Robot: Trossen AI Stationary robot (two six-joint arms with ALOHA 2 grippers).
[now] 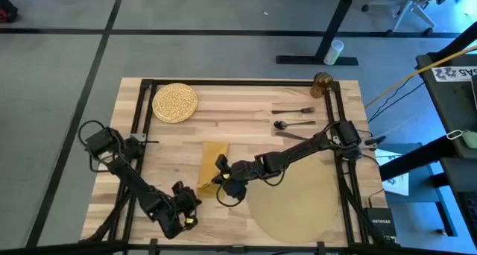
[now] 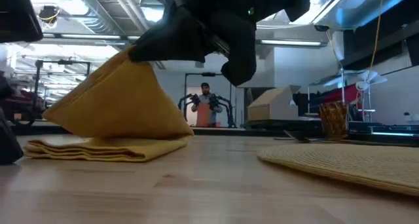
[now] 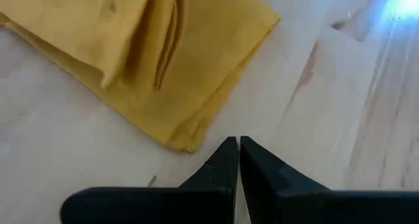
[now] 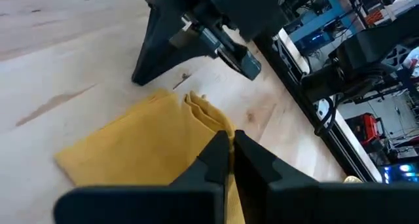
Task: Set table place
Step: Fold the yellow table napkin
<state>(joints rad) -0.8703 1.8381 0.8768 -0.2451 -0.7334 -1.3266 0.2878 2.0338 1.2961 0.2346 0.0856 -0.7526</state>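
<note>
Mustard cloth is what we handle now: the napkin [image 1: 211, 165] lies on the wooden surface [image 1: 246, 109] just beside the round placemat [image 1: 294, 204], one corner pinched and lifted by our right hand [image 1: 221, 177]. Our left hand [image 3: 237, 160] waits near the front edge, fingers pressed together and empty. We judge it best to raise the cloth slowly so the folds stay stacked, carry it low, and lay it flat beside the placemat before letting go.
</note>
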